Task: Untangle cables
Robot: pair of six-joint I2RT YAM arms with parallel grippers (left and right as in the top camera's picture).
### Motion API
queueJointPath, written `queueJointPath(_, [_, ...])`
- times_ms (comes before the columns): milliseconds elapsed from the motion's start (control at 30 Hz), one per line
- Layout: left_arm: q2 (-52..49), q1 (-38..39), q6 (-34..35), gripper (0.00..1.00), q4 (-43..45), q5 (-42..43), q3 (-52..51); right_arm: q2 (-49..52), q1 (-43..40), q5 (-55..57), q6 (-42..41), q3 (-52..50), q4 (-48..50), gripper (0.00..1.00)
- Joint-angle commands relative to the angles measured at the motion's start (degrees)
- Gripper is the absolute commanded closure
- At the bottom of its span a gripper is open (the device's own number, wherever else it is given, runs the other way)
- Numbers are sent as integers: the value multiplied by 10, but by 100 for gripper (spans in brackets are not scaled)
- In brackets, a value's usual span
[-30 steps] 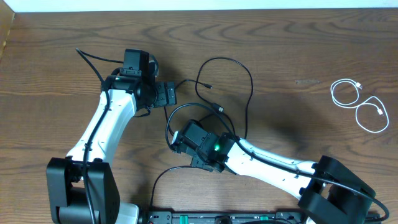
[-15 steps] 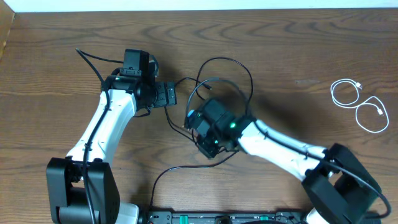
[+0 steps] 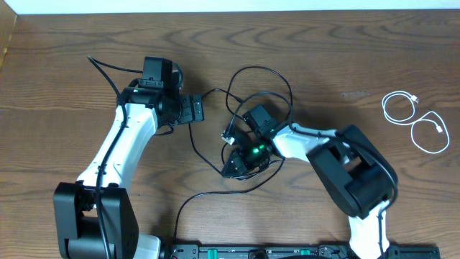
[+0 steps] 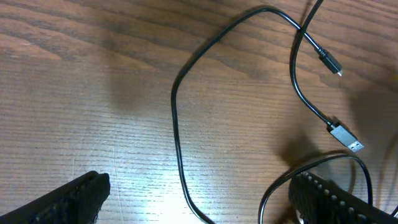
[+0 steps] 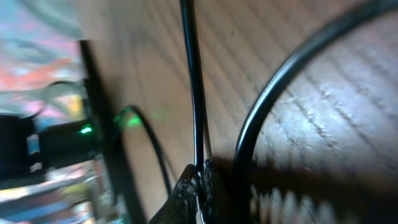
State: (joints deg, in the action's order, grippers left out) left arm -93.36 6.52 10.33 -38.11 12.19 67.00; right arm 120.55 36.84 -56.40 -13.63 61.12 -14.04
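Overhead view of a wooden worktop (image 3: 72, 43) with two robot arms. Thin black cables (image 4: 175, 121) loop loosely at the centre, between the arms. A white cable (image 3: 415, 124) lies coiled near the right edge, well apart from them. The left gripper (image 3: 194, 109) sits just beside the black loops, jaws spread wide, holding nothing. The right gripper (image 5: 199, 183) has its jaws pinched on one of the black cables.

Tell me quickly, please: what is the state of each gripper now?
Left gripper: open, holding nothing.
Right gripper: shut on a thin black flexible cable.
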Motion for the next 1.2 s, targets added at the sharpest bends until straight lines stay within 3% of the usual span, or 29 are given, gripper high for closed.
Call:
queueJointPath(0, [-2,-1,0,2,0,7,4,24,-2,-72,-13,-1,1,88])
queueJointPath(167, [-2,-1,0,2,0,7,4,26,4,-71,-4,-1,2,76])
queueJointPath(367, [-2,-1,0,2,0,7,4,26,7,-81,7,-1,0,76])
queueJointPath(833, [-2,-1,0,2,0,7,4,26,6,-223,30,0,6,71])
queueJointPath(933, [-2,-1,0,2,0,7,4,26,7,-219,30,0,6,72])
queueJointPath(1033, [-2,-1,0,2,0,7,4,26,8,-176,30,-1,5,81])
queueJointPath(1167, [-2,-1,0,2,0,7,4,26,19,-128,30,-1,5,81])
